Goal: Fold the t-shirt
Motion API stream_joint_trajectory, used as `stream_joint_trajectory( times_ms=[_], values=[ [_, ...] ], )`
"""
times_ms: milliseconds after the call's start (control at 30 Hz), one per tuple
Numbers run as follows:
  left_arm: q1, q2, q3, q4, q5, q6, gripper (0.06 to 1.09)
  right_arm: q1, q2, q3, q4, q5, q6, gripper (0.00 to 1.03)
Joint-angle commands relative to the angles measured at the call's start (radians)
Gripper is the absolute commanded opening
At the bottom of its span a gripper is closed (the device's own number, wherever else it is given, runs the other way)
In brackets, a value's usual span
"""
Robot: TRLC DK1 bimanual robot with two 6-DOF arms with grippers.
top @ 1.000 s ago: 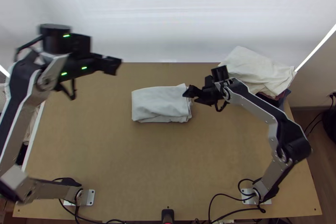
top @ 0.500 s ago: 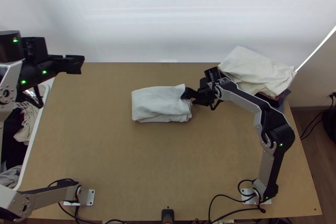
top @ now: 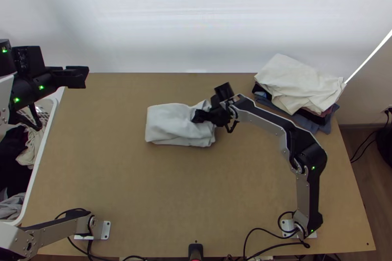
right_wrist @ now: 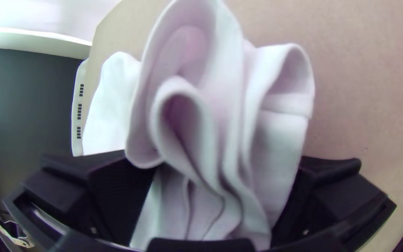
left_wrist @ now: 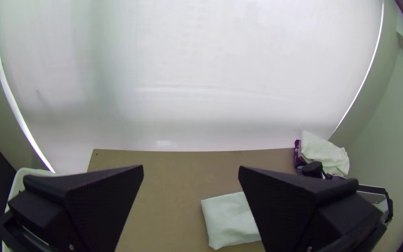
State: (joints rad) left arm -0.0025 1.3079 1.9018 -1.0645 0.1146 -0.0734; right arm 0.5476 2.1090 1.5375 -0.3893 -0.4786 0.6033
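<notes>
White t-shirt (top: 169,120), folded into a compact oblong, mid-table towards the far side. Long axis runs left-right, roughly along the tabletop's (top: 147,187) far edge; right end buckled into loops. Right gripper (top: 200,116) at that end, points left, fingers apart, loops between them; can't tell if cloth is pinched. Left gripper (top: 78,77) by the far left corner, spread, holding nothing. Broadest stretch: shirt to near edge. Narrower: shirt to far edge. Clothes pile (top: 299,82) at far right corner.
</notes>
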Motion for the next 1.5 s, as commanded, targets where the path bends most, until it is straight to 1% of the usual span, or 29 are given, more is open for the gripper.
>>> stream_joint_trajectory(
  times_ms=[0,133,267,400,533,800,967,1067,1167,1267,1467],
  values=[
    [0.022,-0.029,-0.003,-0.012,-0.004,0.015,1.05,-0.057,-0.075,-0.033,0.017,-0.032,0.061,0.03],
    [0.033,-0.03,-0.007,-0.014,-0.004,0.017,1.05,-0.127,-0.222,-0.034,0.018,-0.066,0.076,0.03],
    [0.038,-0.029,-0.009,-0.014,-0.004,0.017,1.05,-0.195,-0.353,0.004,0.017,-0.12,0.093,0.03],
    [0.038,-0.021,-0.009,-0.012,-0.003,0.017,1.05,-0.281,-0.4,0.092,-0.013,-0.15,0.101,0.03],
    [0.038,-0.018,-0.009,-0.011,-0.003,0.017,1.05,-0.382,-0.391,0.19,-0.022,-0.184,0.107,0.03],
    [0.039,-0.024,-0.015,-0.012,-0.003,0.015,1.05,-0.591,-0.296,0.383,-0.037,-0.311,0.135,0.03],
    [0.039,-0.029,-0.02,-0.012,-0.004,0.015,1.05,-0.673,-0.218,0.481,-0.071,-0.357,0.139,0.03],
    [0.039,-0.019,-0.004,-0.011,-0.004,0.015,1.05,-0.709,-0.19,0.483,-0.074,-0.37,0.135,0.03],
    [0.038,-0.012,0.014,-0.011,-0.003,0.015,1.05,-0.75,-0.165,0.461,-0.077,-0.379,0.121,0.03],
    [0.038,-0.009,0.029,-0.011,-0.003,0.015,1.05,-0.792,-0.152,0.434,-0.092,-0.38,0.089,0.03],
    [0.038,-0.007,0.033,-0.012,-0.003,0.015,1.05,-0.874,-0.147,0.429,-0.172,-0.38,0.0,0.03]
  ],
)
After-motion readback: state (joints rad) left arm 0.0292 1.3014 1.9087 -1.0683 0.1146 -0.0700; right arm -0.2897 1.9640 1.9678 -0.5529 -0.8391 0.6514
